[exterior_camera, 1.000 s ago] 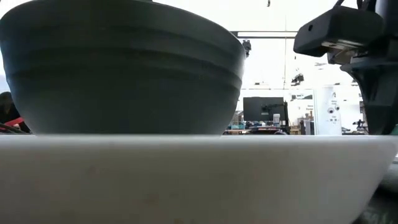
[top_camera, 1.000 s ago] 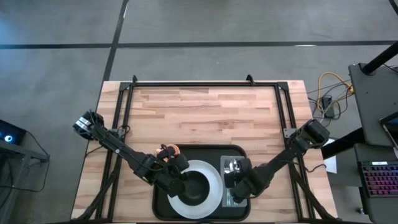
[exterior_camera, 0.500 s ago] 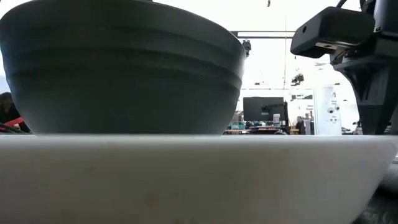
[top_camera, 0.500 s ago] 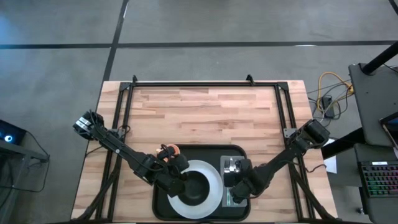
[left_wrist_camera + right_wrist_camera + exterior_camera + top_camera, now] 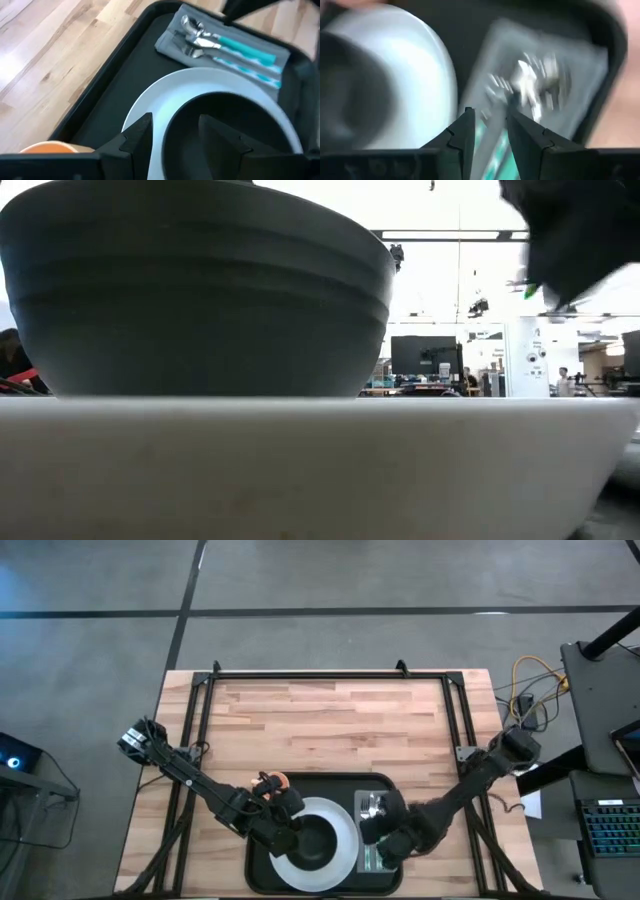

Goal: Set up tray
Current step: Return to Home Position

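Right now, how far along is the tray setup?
Looks nearly done: the tray holds the white plate with a dark bowl, and cutlery lies on the grey napkin. Nothing is in hand; the left gripper and right gripper hang open above it. Left: probably just pulling both arms back.

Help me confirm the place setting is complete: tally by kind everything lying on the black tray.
On the tray:
White plate: 1
Dark bowl: 1
Grey napkin: 1
Green-handled cutlery pieces: 3
Orange cup: 1
Total: 7
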